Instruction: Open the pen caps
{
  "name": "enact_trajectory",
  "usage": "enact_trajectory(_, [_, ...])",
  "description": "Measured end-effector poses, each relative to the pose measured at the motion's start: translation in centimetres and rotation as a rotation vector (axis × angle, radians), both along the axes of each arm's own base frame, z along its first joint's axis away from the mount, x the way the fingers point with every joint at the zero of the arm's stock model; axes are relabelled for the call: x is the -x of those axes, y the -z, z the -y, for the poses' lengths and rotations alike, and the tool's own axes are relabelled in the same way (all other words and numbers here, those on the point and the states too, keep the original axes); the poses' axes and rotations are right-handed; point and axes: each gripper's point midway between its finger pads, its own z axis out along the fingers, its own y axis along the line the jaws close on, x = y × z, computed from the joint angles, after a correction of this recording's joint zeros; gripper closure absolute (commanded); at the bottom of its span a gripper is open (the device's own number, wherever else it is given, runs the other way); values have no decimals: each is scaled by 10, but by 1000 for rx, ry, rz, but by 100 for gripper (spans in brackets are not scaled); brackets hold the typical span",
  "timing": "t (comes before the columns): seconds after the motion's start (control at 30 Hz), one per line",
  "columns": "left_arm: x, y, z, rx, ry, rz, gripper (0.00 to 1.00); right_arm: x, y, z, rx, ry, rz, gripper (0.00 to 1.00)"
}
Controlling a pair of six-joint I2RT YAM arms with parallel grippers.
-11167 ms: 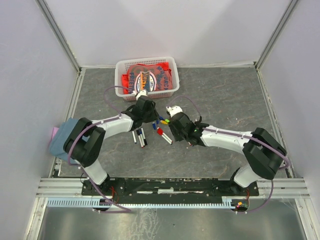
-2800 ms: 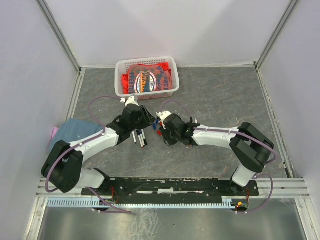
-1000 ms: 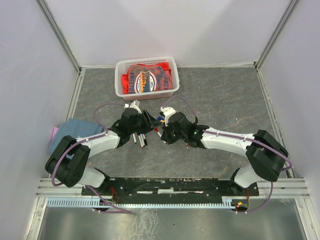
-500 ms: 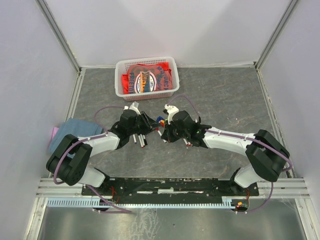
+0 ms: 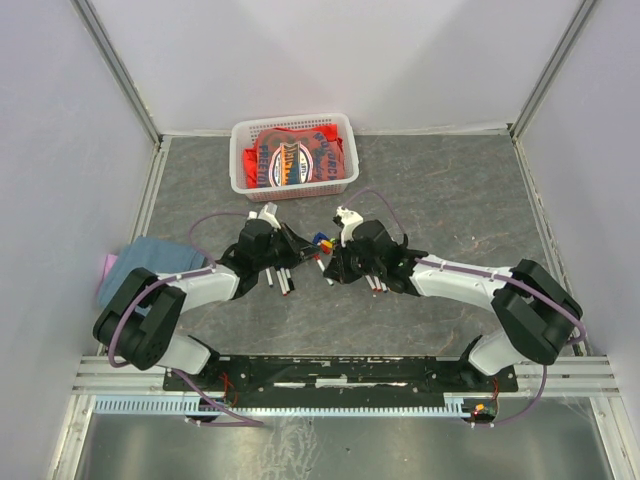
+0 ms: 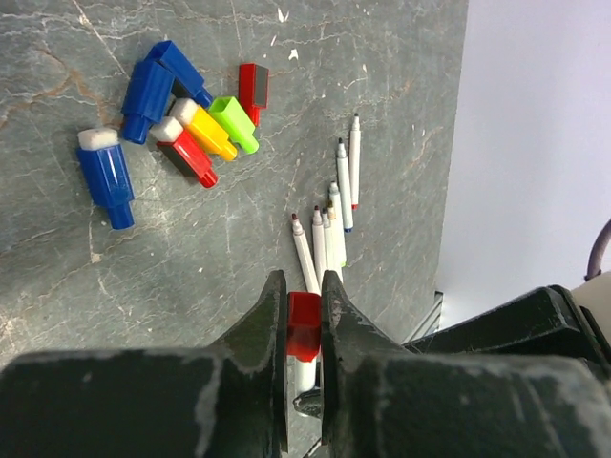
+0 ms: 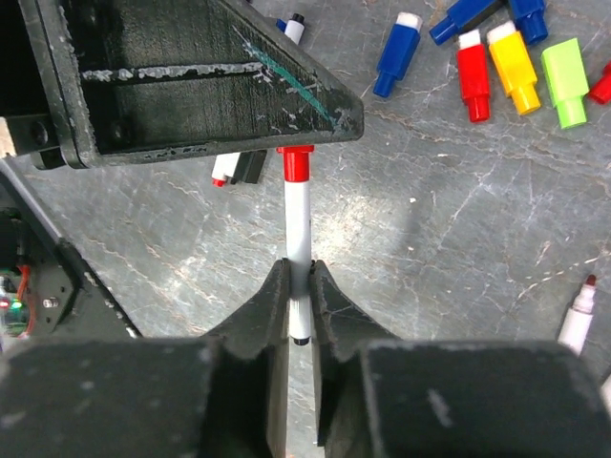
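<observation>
One pen [image 7: 298, 219] with a white barrel hangs between my two grippers above the table. My left gripper [image 6: 304, 286] is shut on its red cap [image 6: 304, 324], which also shows in the right wrist view [image 7: 295, 164]. My right gripper [image 7: 299, 272] is shut on the barrel's other end. The cap still sits on the barrel. In the top view the left gripper [image 5: 298, 252] and right gripper [image 5: 330, 268] meet at mid-table. Loose caps lie in a cluster: blue [image 6: 148, 88], yellow [image 6: 202, 129], green [image 6: 234, 124], red [image 6: 188, 151]. Several uncapped pens [image 6: 329, 229] lie beside them.
A white basket [image 5: 240, 160] with red packets stands at the back. A blue cloth [image 5: 140, 262] lies at the left edge. A few capped pens [image 5: 283, 280] lie under the left gripper. Uncapped pens [image 5: 375, 283] lie under the right gripper.
Both grippers have closed on the pen. The right gripper has shifted a little to the left and the left wrist has moved too.
</observation>
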Motion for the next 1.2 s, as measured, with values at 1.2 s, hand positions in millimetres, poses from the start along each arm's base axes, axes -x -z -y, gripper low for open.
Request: enact_trajectory(1.2, [-3,-16,17,127,37,19,97,-13,-7,-2,-168,10,-79,99])
